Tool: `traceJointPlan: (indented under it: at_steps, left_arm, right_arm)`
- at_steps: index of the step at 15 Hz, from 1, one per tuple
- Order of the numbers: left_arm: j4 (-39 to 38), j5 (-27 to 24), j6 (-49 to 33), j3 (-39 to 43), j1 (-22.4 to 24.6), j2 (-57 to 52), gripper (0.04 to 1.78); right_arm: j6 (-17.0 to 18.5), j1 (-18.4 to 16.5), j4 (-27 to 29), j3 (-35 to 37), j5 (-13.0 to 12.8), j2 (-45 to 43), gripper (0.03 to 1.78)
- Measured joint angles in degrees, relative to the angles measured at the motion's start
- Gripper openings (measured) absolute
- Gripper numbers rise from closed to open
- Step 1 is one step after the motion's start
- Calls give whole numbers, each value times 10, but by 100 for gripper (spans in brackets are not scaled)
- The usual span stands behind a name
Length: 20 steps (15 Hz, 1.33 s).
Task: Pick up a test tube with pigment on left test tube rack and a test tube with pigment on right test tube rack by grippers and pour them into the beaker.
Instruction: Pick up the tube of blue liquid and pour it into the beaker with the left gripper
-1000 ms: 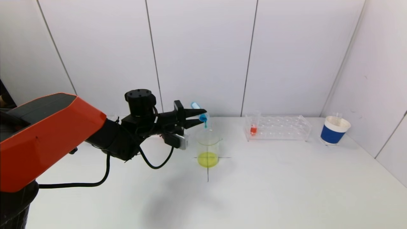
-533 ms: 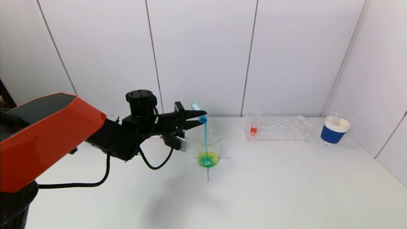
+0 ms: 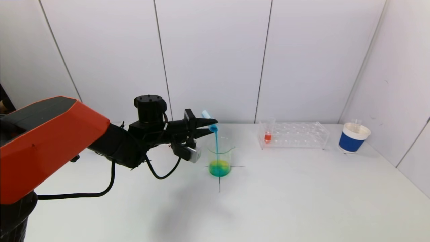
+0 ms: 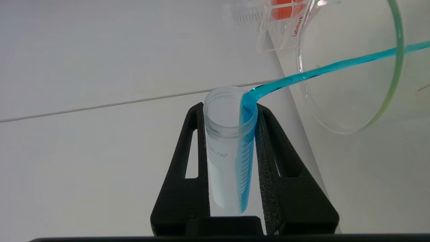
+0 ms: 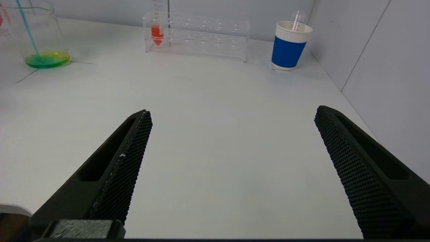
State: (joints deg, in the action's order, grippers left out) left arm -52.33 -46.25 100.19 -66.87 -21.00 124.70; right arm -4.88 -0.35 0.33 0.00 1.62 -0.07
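My left gripper [image 3: 211, 126] is shut on a clear test tube [image 3: 209, 121] with blue pigment, tilted mouth-down above the beaker [image 3: 220, 155]. A blue stream falls from the tube mouth [image 4: 248, 102] into the beaker, whose liquid is green with yellow. In the left wrist view the tube [image 4: 228, 158] sits between both fingers, near the beaker rim [image 4: 396, 50]. The right rack [image 3: 294, 135] holds a tube with orange pigment [image 3: 267, 136] at its left end. My right gripper [image 5: 233, 116] is open and empty, well above the table, out of the head view. The left rack is hidden.
A blue and white paper cup [image 3: 352, 137] with a clear tube in it stands at the far right near the wall. A black cross [image 3: 220, 178] is marked on the white table under the beaker. Walls close the back and right side.
The tube has tipped further and the blue pigment now streams into the beaker. The beaker's yellow liquid has turned green. The arm has barely shifted.
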Motion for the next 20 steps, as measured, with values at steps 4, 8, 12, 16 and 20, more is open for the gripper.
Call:
traceJointPlan:
  at_steps: [4, 8, 12, 16, 20]
  left_arm:
    - [28, 1, 24, -2, 0, -11, 44]
    - [38, 8, 44, -3, 0, -20, 44]
    - [40, 28, 66, -5, 0, -25, 44]
    - [55, 36, 82, -9, -4, -25, 44]
    - [56, 46, 94, -11, -11, -25, 44]
  right_arm:
    - [0, 0, 0, 0, 0, 0, 176]
    - [0, 0, 0, 0, 0, 0, 176]
    - [0, 0, 0, 0, 0, 0, 176]
    - [0, 0, 0, 0, 0, 0, 176]
    - [0, 0, 0, 0, 0, 0, 176]
